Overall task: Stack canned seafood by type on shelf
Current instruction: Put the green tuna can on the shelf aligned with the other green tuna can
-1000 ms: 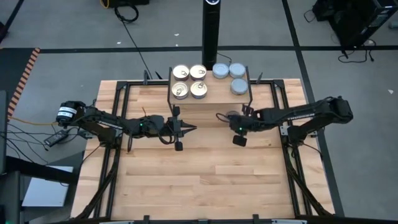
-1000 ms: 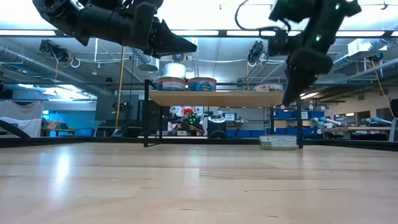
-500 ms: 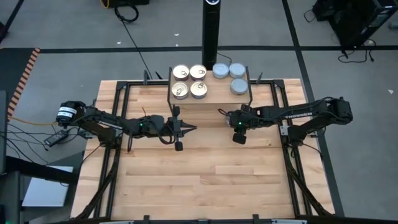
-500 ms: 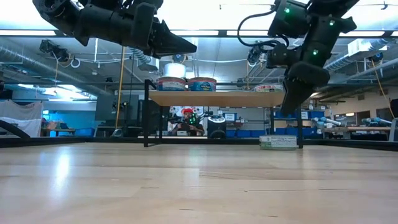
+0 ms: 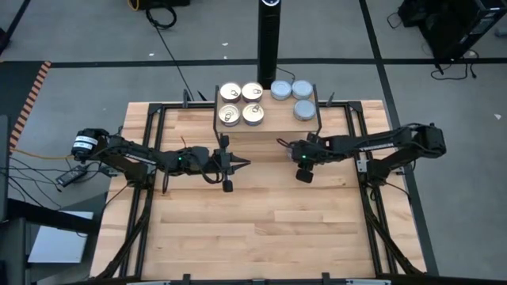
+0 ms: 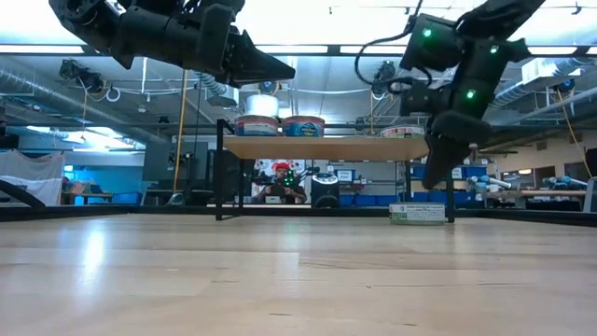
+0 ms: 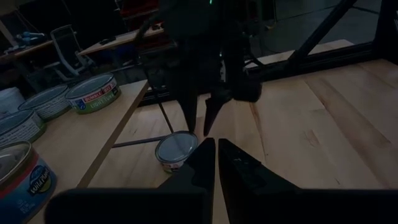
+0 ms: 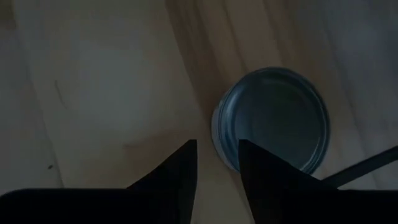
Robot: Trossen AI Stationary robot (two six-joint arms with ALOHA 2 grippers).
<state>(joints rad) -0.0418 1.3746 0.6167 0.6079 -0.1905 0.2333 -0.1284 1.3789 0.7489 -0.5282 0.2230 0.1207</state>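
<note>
Seven tins sit on the shelf (image 5: 267, 119), at 12 o'clock on the counter (image 5: 253, 229): four gold pull-tab tins (image 5: 242, 103) in a two-by-two block on its 9 o'clock half, three blue-grey tins (image 5: 293, 96) clustered on its 3 o'clock half. All lie flat, lids up; round, so no long axis, and the pull tabs are too small to give a heading. The shelf's long side runs 9 to 3. An eighth tin, the loose blue-grey tin (image 8: 272, 119), lies flat lid-up on the counter under the shelf's near 3 o'clock edge, seen in the left wrist view (image 7: 176, 149) beside a black wire leg. Right claw (image 5: 302, 162) hangs over that tin, fingers pointing down, slightly parted with a narrow gap, holding nothing; its fingertips (image 8: 180, 165) frame the tin's rim without touching. Left claw (image 5: 238, 164) waits above the counter at 9 o'clock of the right one, pointing toward 3 o'clock, fingers pressed together, empty. A person sits far back in the room (image 6: 280, 182).
</note>
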